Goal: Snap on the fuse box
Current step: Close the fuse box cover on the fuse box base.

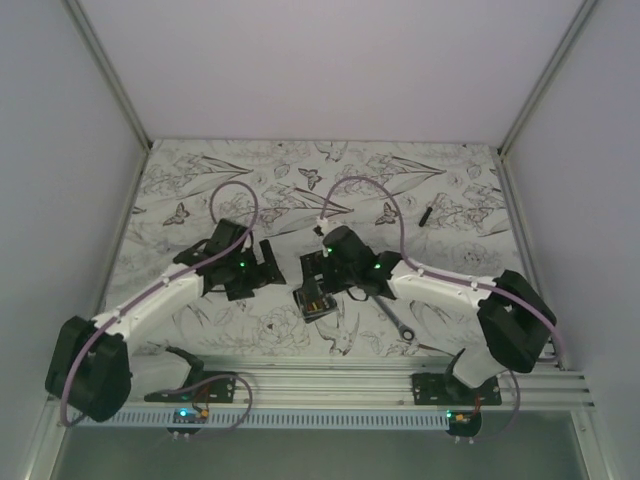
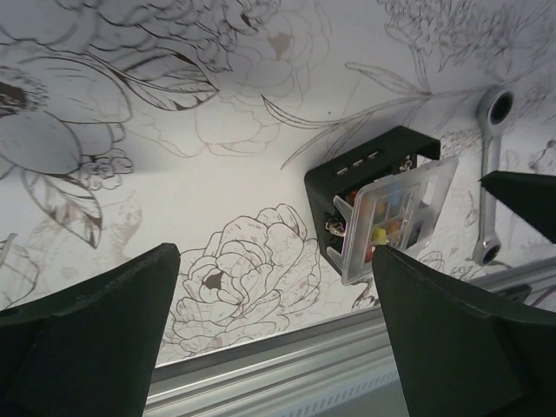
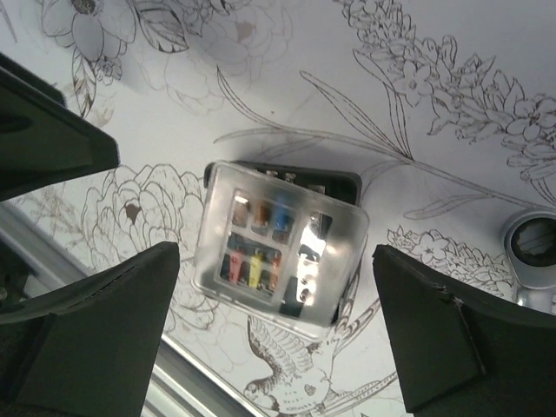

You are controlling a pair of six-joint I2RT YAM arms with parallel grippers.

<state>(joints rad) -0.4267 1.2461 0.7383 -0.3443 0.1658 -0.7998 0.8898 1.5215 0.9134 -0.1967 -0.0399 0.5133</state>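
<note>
My right gripper [image 1: 322, 275] hangs released, its jaws spread wide. In the right wrist view the fuse box [image 3: 282, 239] lies straight below it, in the gap between the two fingers [image 3: 95, 339], and neither finger touches it. The box rests on the flower-printed tabletop [image 1: 250, 180]. Its clear lid [image 3: 261, 287] sits crooked on the black base [image 3: 321, 181], turned a little so that one strip of the base shows at the far side. Through the lid I see rows of small orange, blue, yellow and red fuses.

My left gripper [image 1: 262, 265] is released too, with its jaws wide and only bare tabletop between them. Seen from its wrist camera, the fuse box [image 2: 382, 208] sits ahead and to the right, just beyond the right fingertip [image 2: 452, 339], with the lid [image 2: 404, 217] tilted and overhanging the base [image 2: 365, 165] on the near side. I cannot tell whether any edge of the lid is seated.

A silver wrench [image 1: 400, 322] lies on the table to the right of the box, beside my right gripper, apart from the box. Its ring end [image 3: 534, 248] shows at the edge of the right wrist view. A small black stick [image 1: 426, 213] lies well beyond both grippers, far right.
</note>
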